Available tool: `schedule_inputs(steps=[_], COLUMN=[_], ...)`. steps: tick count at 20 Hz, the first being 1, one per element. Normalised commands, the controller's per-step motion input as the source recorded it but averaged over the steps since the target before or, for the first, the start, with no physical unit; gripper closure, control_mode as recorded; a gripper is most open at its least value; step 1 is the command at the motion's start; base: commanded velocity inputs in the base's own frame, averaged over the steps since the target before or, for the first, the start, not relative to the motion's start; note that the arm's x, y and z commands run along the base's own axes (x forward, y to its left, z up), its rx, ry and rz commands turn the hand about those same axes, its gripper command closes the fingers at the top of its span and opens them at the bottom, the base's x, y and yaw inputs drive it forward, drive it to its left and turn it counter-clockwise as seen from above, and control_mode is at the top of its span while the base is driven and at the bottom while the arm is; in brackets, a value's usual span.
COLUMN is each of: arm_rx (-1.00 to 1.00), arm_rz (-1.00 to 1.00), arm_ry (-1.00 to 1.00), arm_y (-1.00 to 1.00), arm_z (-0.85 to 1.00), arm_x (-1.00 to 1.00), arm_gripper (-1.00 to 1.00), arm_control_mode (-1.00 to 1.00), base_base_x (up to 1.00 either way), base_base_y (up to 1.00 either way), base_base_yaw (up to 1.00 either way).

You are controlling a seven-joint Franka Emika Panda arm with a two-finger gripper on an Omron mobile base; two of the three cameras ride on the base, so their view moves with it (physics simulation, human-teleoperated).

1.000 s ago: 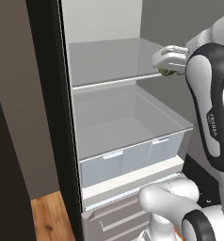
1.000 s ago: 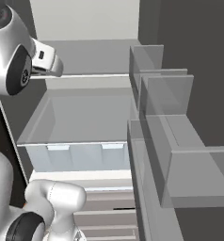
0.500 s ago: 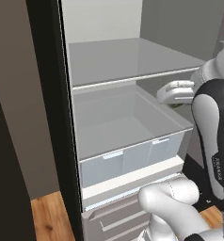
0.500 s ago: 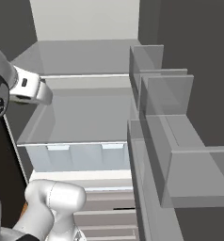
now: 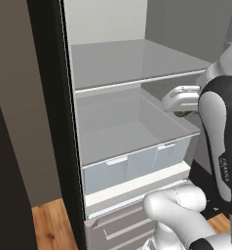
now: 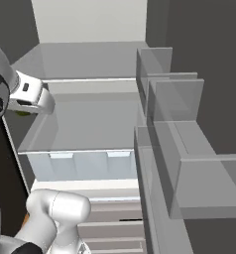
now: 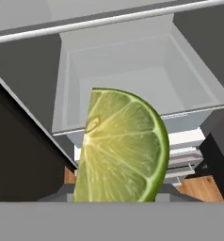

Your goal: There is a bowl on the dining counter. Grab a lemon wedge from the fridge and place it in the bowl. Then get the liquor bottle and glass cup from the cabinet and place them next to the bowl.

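The white arm is rising from the base and bending at the elbow, so that its dark-banded forearm is standing nearly upright at the right edge of the left base view while the hand is reaching sideways in front of the open fridge [image 5: 137,63]. The gripper [image 5: 183,113] is hanging just below the level of the fridge's grey shelf [image 5: 132,61] and over the right front corner of the clear drawer [image 5: 132,141], outside the drawer rather than in it. In the right base view the same hand is showing at the left edge, pointing toward the drawer's left wall, with a small patch of green peeking out beneath it. The pincer is clamping the lemon wedge [image 7: 121,148]: in the hand view the wedge is sitting upright between the fingertips, its pale cut face with segment lines turned to the camera and its green rind curving along the right side. In the left base view a sliver of that green is peeping out under the hand. The hand camera is looking down past the wedge into the drawer, with the shelf edge running across the top and a strip of wooden floor [image 7: 201,188] lying below.
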Motion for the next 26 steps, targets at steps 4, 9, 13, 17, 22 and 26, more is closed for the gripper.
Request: schedule_inputs(steps=[4, 9, 13, 17, 22, 26], arm_rx=[0.00, 0.00, 0.00, 0.00, 0.00, 0.00], arm_rz=[0.00, 0.00, 0.00, 0.00, 0.00, 0.00], arm_ry=[0.00, 0.00, 0.00, 0.00, 0.00, 0.00], arm_y=[0.00, 0.00, 0.00, 0.00, 0.00, 0.00], arm_z=[0.00, 0.00, 0.00, 0.00, 0.00, 0.00], arm_x=[0.00, 0.00, 0.00, 0.00, 0.00, 0.00], arm_gripper=[1.00, 1.00, 1.00, 1.00, 1.00, 1.00], arm_control_mode=[1.00, 1.00, 1.00, 1.00, 1.00, 1.00], base_base_x=[-0.97, -1.00, -1.00, -1.00, -0.86, -0.70], base_base_y=[0.00, 0.00, 0.00, 0.00, 0.06, 0.00], base_base_yaw=[0.00, -0.03, -0.09, -0.41, -0.77, -0.80])
